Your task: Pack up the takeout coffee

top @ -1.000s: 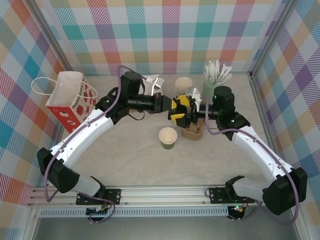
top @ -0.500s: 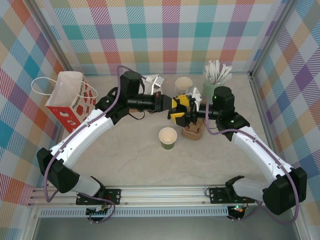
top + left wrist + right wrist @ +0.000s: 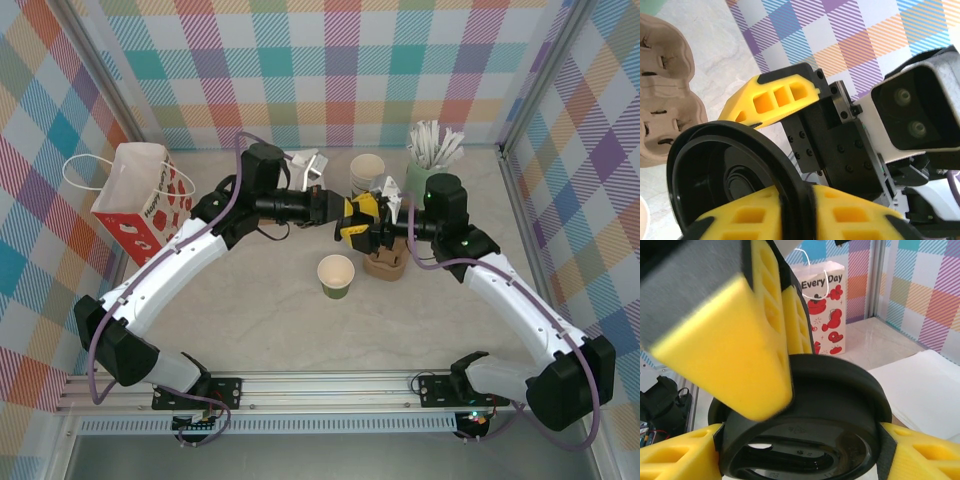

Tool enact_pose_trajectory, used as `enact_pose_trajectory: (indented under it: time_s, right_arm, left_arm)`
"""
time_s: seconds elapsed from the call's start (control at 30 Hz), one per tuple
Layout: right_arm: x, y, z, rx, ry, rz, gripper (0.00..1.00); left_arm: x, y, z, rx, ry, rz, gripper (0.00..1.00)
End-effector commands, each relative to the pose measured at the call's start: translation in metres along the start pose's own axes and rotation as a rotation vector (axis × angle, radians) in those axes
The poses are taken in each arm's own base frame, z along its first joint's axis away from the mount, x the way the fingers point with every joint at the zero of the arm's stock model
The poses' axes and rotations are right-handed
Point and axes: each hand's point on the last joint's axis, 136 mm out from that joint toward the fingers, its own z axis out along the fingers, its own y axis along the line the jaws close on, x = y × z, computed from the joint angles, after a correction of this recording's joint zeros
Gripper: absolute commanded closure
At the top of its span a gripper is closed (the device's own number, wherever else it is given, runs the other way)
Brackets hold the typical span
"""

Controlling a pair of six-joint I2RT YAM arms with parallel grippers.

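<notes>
White shells on long links of left arm (image 3: pixel 165 268), right arm (image 3: pixel 510 300); black joint housings, black elbow blocks. Purple cable (image 3: pixel 236 175) looped along each arm. Left tool (image 3: pixel 360 207), right tool (image 3: pixel 352 236): yellow fingers (image 3: pixel 742 107) with rectangular cut-outs, black mounts dotted with small screws. White twin-lens wrist camera (image 3: pixel 915 107).

Two lidless cups (image 3: pixel 336 276) (image 3: pixel 366 168), one black lid (image 3: pixel 815 390), one paper bag (image 3: pixel 140 200), one cardboard carrier (image 3: pixel 386 266), one holder of white sticks (image 3: pixel 421 172).

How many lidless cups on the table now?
2: front cup near the middle, beside the cardboard carrier; back cup at the rear, left of the stick holder, possibly a nested stack.
</notes>
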Motion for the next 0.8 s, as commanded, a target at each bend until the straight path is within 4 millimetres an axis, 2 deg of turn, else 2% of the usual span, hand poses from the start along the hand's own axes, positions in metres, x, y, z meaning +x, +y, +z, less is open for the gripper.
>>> enact_pose_trajectory:
  time_s: [0.0, 0.13, 0.3, 0.57, 0.77]
  right_arm:
    - [0.015, 0.007, -0.005, 0.008, 0.076, 0.044, 0.28]
    - [0.029, 0.007, -0.013, 0.046, 0.164, 0.085, 0.28]
    - [0.05, 0.009, -0.026, 0.099, 0.298, 0.173, 0.29]
    - [0.077, 0.007, -0.035, 0.21, 0.522, 0.479, 0.29]
    - [0.101, 0.001, -0.027, 0.316, 0.731, 0.595, 0.3]
  left_arm:
    - [-0.005, -0.016, -0.014, 0.006, -0.049, 0.084, 0.69]
    - [0.001, 0.002, -0.022, -0.103, -0.057, 0.094, 0.53]
    - [0.002, 0.019, -0.046, -0.249, -0.138, 0.119, 0.45]
    - [0.006, 0.066, -0.113, -0.569, -0.381, 0.123, 0.39]
    - [0.027, 0.101, -0.156, -0.759, -0.494, 0.099, 0.32]
